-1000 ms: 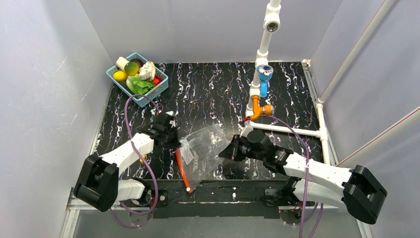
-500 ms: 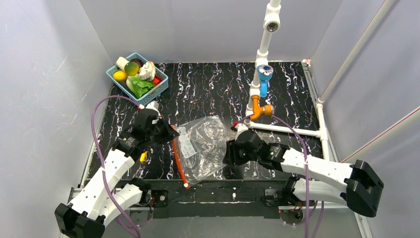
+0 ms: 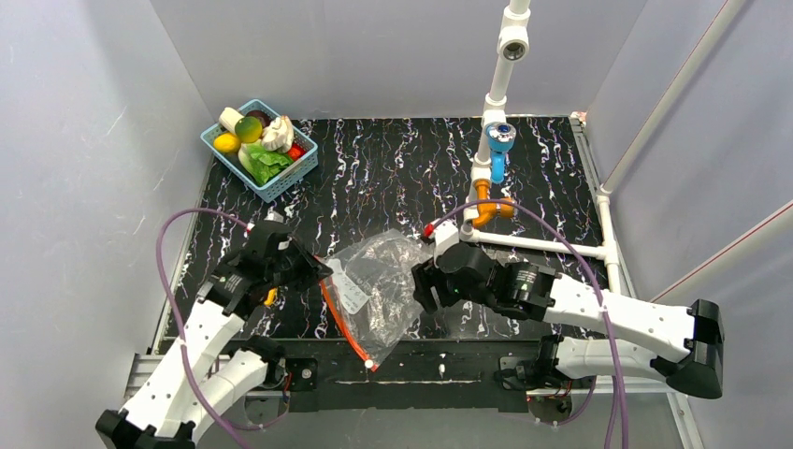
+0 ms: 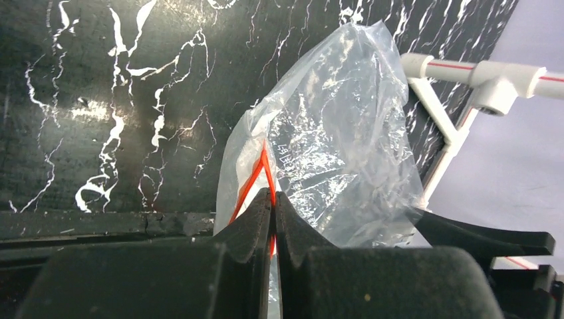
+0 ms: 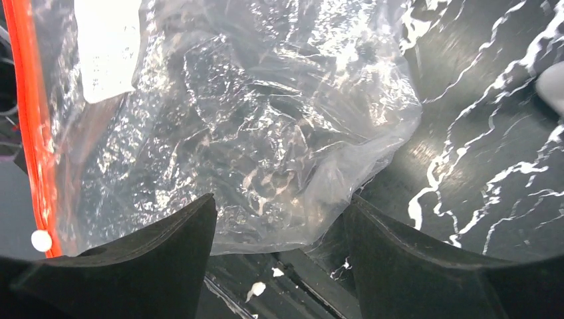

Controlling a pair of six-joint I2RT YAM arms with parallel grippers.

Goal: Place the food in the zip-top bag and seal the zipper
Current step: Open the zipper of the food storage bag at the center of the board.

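Observation:
The clear zip-top bag hangs crumpled from my left gripper above the black marbled table between both arms, and shows as well in the left wrist view and the right wrist view. Its red zipper runs down the bag's left edge. My left gripper is shut on the zipper near its upper end, jaws pressed together. My right gripper stands open at the bag's right edge, fingers either side of the plastic. The food sits in the blue basket: lettuce, yellow-green fruit, garlic.
The basket at the back left also holds a lemon, a red chili and a white leek. A white pipe frame with an orange fitting stands just behind my right gripper. The table's front edge is close under the bag.
My right gripper has opened and let go of the bag's right edge. The left arm has risen and turned, still pinching the zipper; the bag shifted a little.

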